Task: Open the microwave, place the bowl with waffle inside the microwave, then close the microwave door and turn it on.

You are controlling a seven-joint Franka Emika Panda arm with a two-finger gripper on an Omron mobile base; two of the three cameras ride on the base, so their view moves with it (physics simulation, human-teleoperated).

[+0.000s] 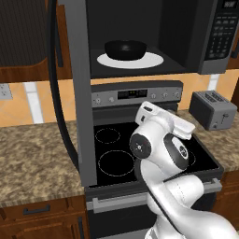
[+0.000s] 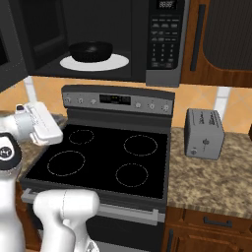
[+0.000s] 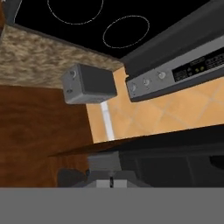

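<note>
The hand [image 3: 111, 183] is seen fully closed on nothing, its fingertips pressed together beneath the microwave [image 2: 165, 44]. The microwave door [image 1: 79, 93] is swung wide open. The bowl [image 1: 125, 49] is set on the white round plate [image 1: 151, 60] inside. The stove [image 2: 98, 162] and toaster [image 2: 204, 133] are shown on the counter [image 1: 32, 154] below.

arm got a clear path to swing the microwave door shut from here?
Not yet: the microwave door stands wide open left of the arm, which must first get round to its outer side. The bowl sits well inside the microwave, clear of its swing.
</note>
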